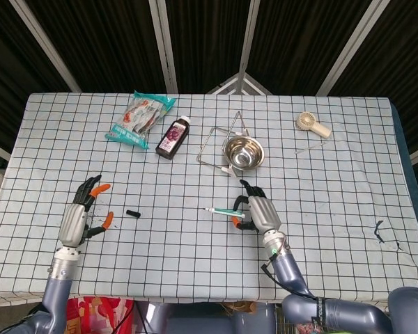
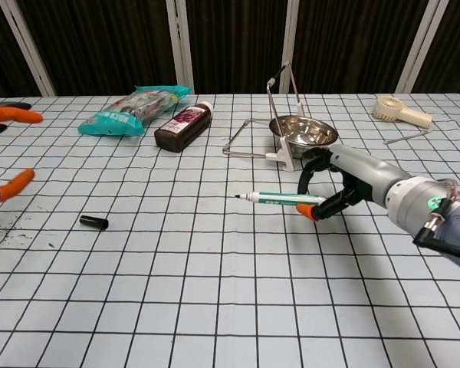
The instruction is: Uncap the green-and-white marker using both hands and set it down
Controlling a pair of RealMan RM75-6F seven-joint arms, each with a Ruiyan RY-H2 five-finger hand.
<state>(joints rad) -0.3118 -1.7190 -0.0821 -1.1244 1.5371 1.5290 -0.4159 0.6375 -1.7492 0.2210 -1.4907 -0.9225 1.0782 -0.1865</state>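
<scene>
the right robot hand (image 2: 333, 188) holds the green-and-white marker (image 2: 280, 199) just above the table (image 2: 215, 307), in front of the steel bowl (image 2: 303, 132). its cap (image 2: 93, 222) lies far left of it. the left robot hand (image 1: 83, 212) is wide, holding nothing. the marker looks light, stiff and a little slippery, best pinched at the barrel.

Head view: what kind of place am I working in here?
Probably a test or demo setup, not a home: a table under a grid-checked cloth, dark curtains behind, and unrelated props laid out, such as a snack bag, dark bottle and handheld fan.
</scene>
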